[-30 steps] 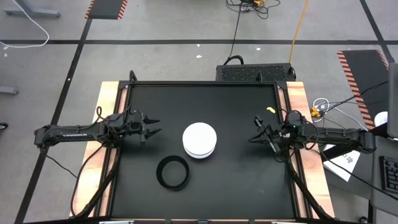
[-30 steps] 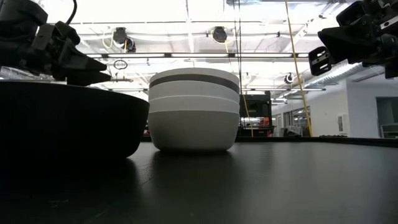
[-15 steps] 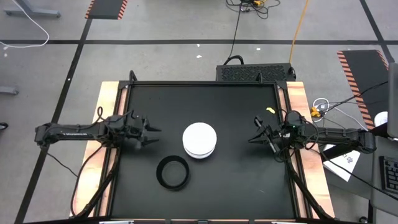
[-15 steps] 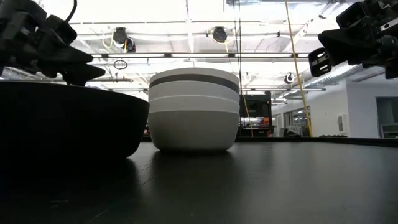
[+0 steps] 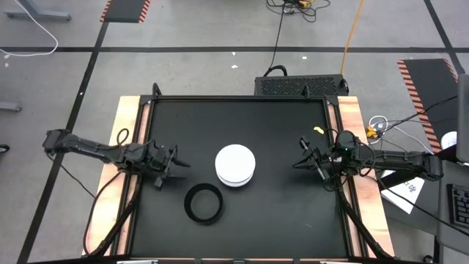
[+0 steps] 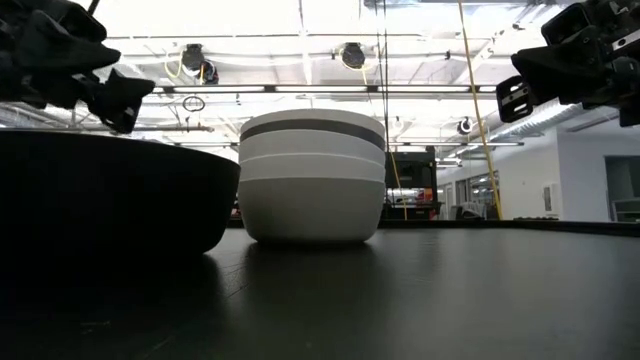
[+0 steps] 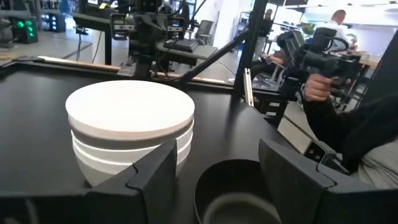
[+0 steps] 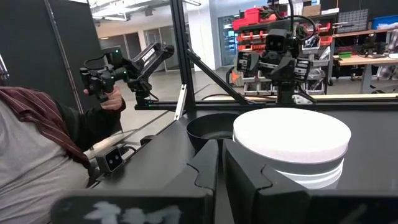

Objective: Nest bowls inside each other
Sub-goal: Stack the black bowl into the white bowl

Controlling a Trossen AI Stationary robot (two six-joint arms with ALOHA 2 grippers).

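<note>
A stack of nested white bowls (image 5: 235, 164), with a grey band (image 6: 312, 126) between its layers, rests on its base at the middle of the black table. A lone black bowl (image 5: 204, 203) stands on the table toward the near edge, left of the stack. My left gripper (image 5: 178, 171) hovers open and empty at the table's left, pointing level between the stack (image 7: 130, 134) and the black bowl (image 7: 239, 193). At the table's right, my right gripper (image 5: 299, 155) hangs shut and empty, facing the stack (image 8: 291, 143).
A wooden rim (image 5: 124, 117) frames the black table top. A small yellow scrap (image 5: 319, 130) lies at the far right. At the table's near side a person (image 8: 37, 143) sits holding a hand controller (image 8: 102, 78). Bare table top lies around both bowls.
My left gripper has swung toward the table's near edge and turned, so it now points more toward the black bowl. Its fingers have kept the same gap. The bowls have not moved.
</note>
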